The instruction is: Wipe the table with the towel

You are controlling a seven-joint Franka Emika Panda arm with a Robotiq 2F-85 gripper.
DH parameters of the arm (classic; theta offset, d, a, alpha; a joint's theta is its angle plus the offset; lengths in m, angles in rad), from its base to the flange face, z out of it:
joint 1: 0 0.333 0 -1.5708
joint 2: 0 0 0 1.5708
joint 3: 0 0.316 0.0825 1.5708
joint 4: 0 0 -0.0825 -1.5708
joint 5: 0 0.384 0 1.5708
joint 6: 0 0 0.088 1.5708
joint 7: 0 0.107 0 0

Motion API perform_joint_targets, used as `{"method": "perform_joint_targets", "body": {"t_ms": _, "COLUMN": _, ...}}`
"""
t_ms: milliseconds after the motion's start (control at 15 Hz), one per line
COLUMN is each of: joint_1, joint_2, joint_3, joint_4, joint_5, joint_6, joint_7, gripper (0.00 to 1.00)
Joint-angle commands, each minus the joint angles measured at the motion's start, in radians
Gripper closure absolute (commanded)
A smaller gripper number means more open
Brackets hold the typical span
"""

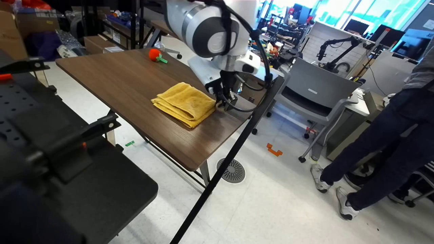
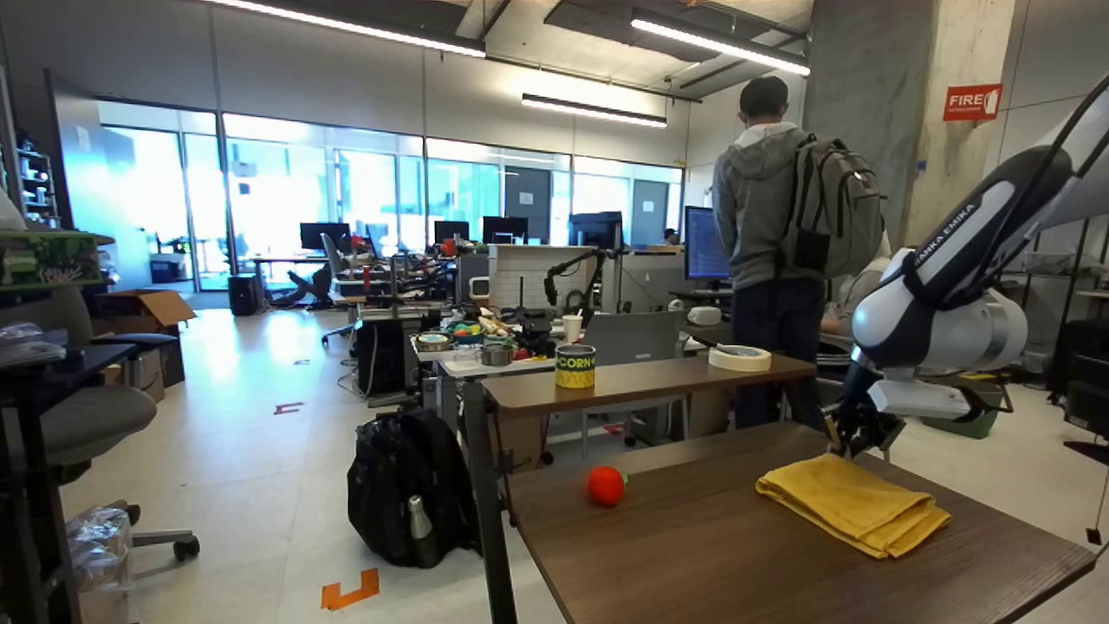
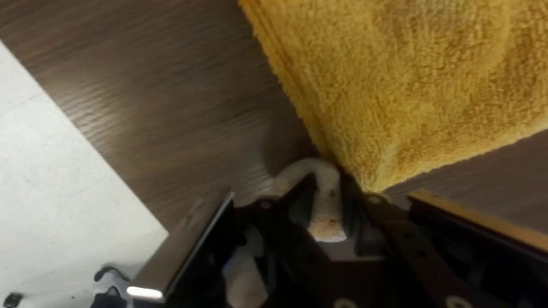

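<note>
The yellow folded towel (image 1: pixel 185 101) lies flat near one end of the dark brown table (image 1: pixel 115 76). In an exterior view the towel (image 2: pixel 853 503) lies at the right of the tabletop (image 2: pixel 693 555). My gripper (image 1: pixel 226 99) is low over the table, just beside the towel's corner. In the wrist view the gripper's fingers (image 3: pixel 321 193) are nearly closed, with no cloth between them. The towel (image 3: pixel 406 85) fills the upper right there, its corner reaching close to the fingers. A beige curved piece (image 3: pixel 327 205) shows between the finger links; whether it rests on the table is unclear.
A red ball with a green tab (image 2: pixel 606 485) lies on the table away from the towel. A raised shelf (image 2: pixel 658 381) along the table's side bears a corn can (image 2: pixel 575 366) and a tape roll (image 2: pixel 739 358). A grey chair (image 1: pixel 312 89) stands beyond the table end.
</note>
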Motion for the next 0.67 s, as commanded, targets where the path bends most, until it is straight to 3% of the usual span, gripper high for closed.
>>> {"method": "perform_joint_targets", "body": {"t_ms": 0, "joint_1": 0.136, "joint_2": -0.127, "joint_3": -0.040, "joint_4": -0.238, "joint_5": -0.055, "joint_6": 0.207, "joint_7": -0.011, "gripper": 0.96}}
{"method": "perform_joint_targets", "body": {"t_ms": 467, "joint_1": 0.527, "joint_2": -0.166, "joint_3": -0.145, "joint_4": -0.456, "joint_5": -0.097, "joint_6": 0.562, "joint_7": -0.018, "gripper": 0.96}}
{"method": "perform_joint_targets", "body": {"t_ms": 600, "joint_1": 0.514, "joint_2": -0.160, "joint_3": -0.067, "joint_4": -0.464, "joint_5": -0.127, "joint_6": 0.645, "joint_7": -0.063, "gripper": 0.96}}
